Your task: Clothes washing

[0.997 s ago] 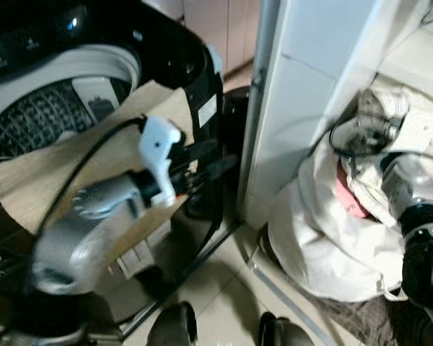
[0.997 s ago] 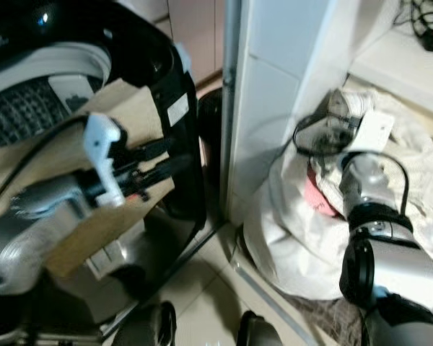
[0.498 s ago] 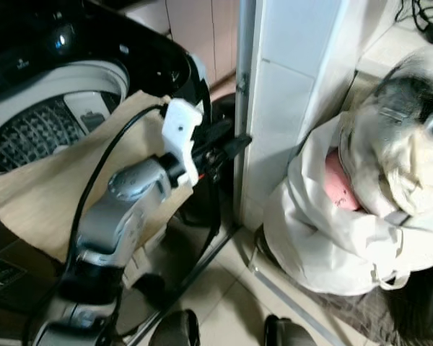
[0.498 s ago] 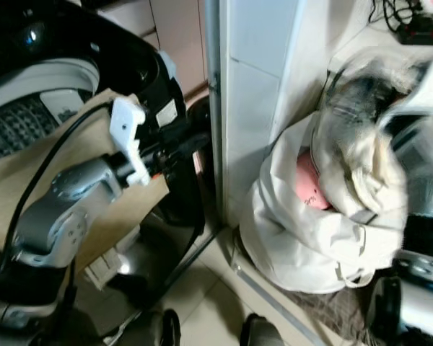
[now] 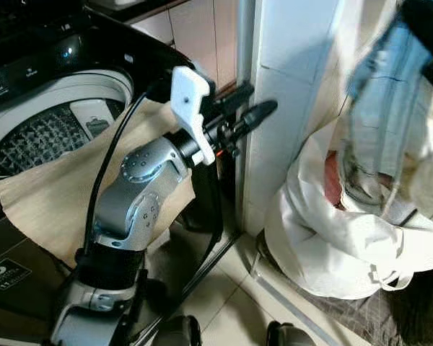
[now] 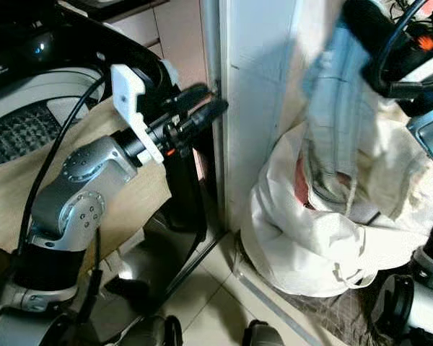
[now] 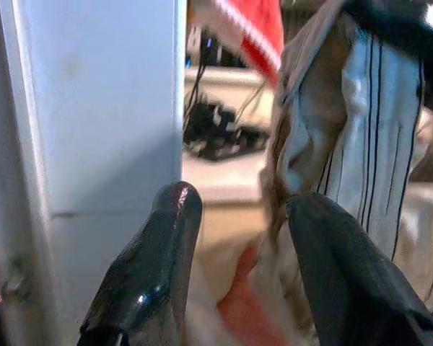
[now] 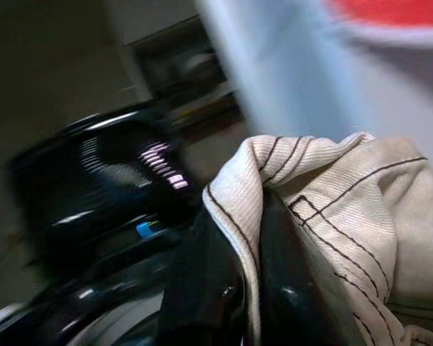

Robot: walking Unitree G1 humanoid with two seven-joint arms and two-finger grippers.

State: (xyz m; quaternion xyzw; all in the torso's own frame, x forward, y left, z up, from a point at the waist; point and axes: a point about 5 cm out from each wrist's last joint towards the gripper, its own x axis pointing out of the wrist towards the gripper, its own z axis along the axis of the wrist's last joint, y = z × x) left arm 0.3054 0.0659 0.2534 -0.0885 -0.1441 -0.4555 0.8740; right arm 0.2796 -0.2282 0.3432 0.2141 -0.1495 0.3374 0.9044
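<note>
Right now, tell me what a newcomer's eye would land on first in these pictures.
The pale striped garment hangs from the right gripper, lifted above the white laundry bag on the floor by the white pillar. The left gripper reaches toward that pillar, fingers apart and empty. On the robot's left, the washing machine stands open, a tan cloth draped over its front edge.

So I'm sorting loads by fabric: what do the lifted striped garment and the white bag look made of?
Striped garment: sturdy twill cloth, probably cotton, matte; it hangs limp, creased, from the right gripper.
White bag: soft matte fabric, slumped in folds; fibre unclear.
</note>
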